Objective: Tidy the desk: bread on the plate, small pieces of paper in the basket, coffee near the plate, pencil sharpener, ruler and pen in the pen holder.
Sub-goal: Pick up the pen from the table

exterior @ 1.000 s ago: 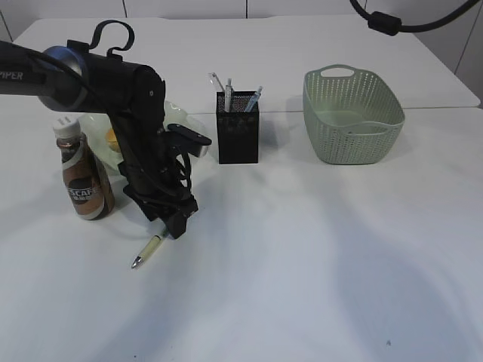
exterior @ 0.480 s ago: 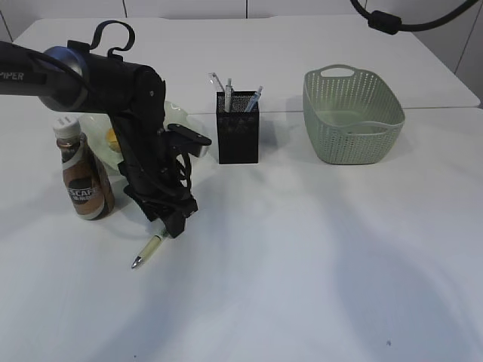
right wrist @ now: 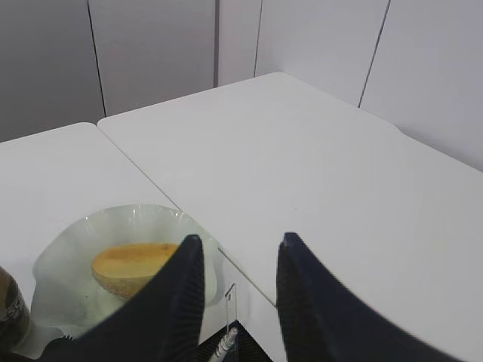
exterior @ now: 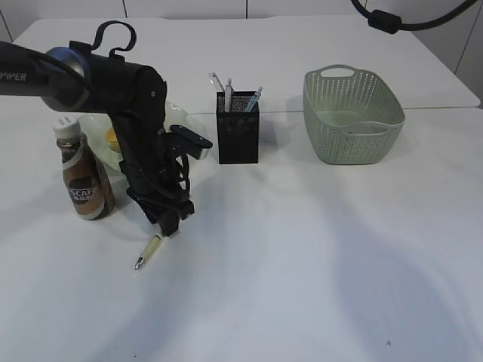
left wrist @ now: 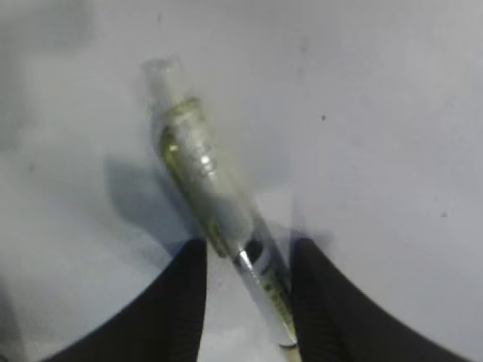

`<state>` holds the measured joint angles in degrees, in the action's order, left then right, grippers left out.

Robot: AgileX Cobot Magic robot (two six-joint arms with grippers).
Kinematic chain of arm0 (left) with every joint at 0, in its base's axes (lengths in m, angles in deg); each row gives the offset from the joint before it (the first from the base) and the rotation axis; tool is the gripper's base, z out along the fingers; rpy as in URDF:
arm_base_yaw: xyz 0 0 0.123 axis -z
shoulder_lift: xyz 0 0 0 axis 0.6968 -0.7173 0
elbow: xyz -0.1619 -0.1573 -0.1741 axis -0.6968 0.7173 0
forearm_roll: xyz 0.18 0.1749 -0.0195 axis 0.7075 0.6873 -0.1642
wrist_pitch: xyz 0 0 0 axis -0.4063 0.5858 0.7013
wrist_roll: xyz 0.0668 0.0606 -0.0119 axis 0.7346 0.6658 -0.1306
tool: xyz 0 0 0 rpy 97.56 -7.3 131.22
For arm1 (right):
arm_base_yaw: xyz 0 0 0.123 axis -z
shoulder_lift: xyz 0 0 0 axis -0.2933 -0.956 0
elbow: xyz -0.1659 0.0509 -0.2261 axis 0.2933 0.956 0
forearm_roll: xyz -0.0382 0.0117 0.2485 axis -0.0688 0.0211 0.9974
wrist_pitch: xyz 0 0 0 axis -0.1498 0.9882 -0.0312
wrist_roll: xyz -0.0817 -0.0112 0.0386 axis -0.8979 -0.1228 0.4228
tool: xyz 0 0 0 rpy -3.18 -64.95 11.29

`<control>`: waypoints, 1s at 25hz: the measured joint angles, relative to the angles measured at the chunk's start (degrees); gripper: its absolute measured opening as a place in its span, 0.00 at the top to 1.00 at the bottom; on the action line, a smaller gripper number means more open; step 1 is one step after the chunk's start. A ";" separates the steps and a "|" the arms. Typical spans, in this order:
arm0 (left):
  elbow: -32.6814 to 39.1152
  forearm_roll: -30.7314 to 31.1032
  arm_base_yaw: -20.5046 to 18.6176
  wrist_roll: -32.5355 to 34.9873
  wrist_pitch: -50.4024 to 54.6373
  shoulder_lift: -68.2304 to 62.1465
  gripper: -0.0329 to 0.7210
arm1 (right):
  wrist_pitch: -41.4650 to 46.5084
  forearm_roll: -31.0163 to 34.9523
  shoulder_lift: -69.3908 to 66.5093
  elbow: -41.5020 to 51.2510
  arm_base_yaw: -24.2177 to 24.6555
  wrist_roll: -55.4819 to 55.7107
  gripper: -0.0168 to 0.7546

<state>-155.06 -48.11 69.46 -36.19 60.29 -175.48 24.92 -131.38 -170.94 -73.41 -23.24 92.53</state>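
A pale green pen [exterior: 149, 252] lies on the white desk [exterior: 302, 249]. My left gripper [exterior: 170, 225] points down over its upper end. In the left wrist view the pen [left wrist: 204, 173] runs slantwise between the open jaws of the left gripper [left wrist: 249, 243], against the right finger [left wrist: 321, 302], with desk showing beside the left one. The coffee [exterior: 84, 170] stands next to the plate [exterior: 96, 127], which holds the bread [right wrist: 128, 264]. My right gripper [right wrist: 240, 239] hangs open and empty above the pen holder [exterior: 238, 128], where the ruler [right wrist: 229, 302] stands. Pencil sharpener and paper pieces are hidden.
The green basket [exterior: 351, 113] stands at the back right, beside the pen holder. A seam between two tabletops runs behind the plate and holder. A black cable [exterior: 385, 21] hangs at the top right.
The left jaws have narrowed round the pen, and the pen has shifted slightly on the desk. The right gripper has not changed.
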 joint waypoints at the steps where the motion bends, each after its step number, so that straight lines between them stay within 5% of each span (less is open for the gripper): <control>1: -0.06 0.13 0.00 0.00 0.33 -0.04 0.62 | 0.09 0.00 0.00 0.00 0.00 0.00 0.62; 12: -0.41 0.34 0.00 0.00 1.92 -0.31 0.85 | 1.10 0.00 0.00 0.00 0.00 0.00 0.62; 25: -7.24 -5.14 0.00 0.00 6.60 -2.47 0.87 | 3.42 0.00 0.00 0.00 0.00 0.04 0.62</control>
<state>-162.30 -53.25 69.46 -36.19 66.89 -177.95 28.34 -131.38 -170.94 -73.41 -23.24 92.57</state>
